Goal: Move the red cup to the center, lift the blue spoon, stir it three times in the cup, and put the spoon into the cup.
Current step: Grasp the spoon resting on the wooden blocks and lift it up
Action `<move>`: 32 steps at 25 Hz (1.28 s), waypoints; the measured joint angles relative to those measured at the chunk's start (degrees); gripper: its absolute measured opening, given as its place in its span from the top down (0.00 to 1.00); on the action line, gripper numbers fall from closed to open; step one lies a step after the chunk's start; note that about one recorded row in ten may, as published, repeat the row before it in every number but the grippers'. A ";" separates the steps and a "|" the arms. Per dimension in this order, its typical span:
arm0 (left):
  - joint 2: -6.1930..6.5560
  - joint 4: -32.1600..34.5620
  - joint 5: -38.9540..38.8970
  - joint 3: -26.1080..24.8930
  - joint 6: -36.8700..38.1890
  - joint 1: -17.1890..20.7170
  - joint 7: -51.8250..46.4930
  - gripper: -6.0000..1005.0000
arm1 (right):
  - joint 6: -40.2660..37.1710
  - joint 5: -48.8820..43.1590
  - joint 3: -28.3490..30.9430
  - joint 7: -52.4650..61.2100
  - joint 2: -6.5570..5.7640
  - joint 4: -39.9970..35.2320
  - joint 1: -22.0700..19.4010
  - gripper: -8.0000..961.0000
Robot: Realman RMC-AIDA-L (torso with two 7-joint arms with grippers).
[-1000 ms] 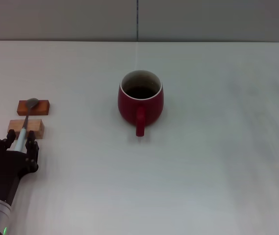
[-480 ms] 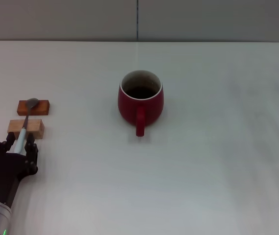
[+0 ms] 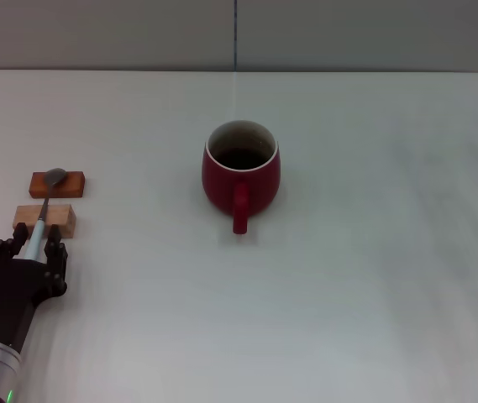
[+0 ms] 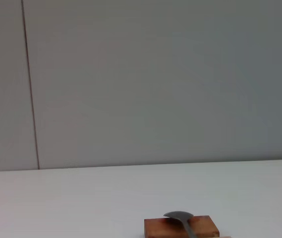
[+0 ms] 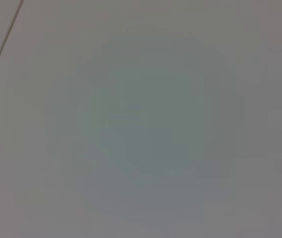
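On the smooth white counter, the left gripper, jaws unchanged, clasps the slim blue spoon bridging two wooden blocks, the squat glazed red cup unmoved.

White table, matte, bare over most of its surface. Two small wooden blocks near its left edge: darker reddish-brown block farther back, paler block just in front, narrow gap between. Grey panelled wall behind.

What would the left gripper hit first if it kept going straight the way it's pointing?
Probably the pale wooden block under the blue spoon: the left gripper already straddles the handle's near end. The darker block lies behind it. Gripper height is unclear.
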 joint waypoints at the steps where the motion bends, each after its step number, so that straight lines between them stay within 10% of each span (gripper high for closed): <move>1: 0.00 0.00 0.00 0.00 0.00 0.00 0.00 0.61 | 0.00 0.00 0.00 0.00 0.00 0.00 0.00 0.99; 32: -0.17 -0.01 -0.01 0.00 0.00 -0.09 0.00 0.73 | -0.42 0.00 -0.26 0.00 0.00 -0.25 -0.17 0.99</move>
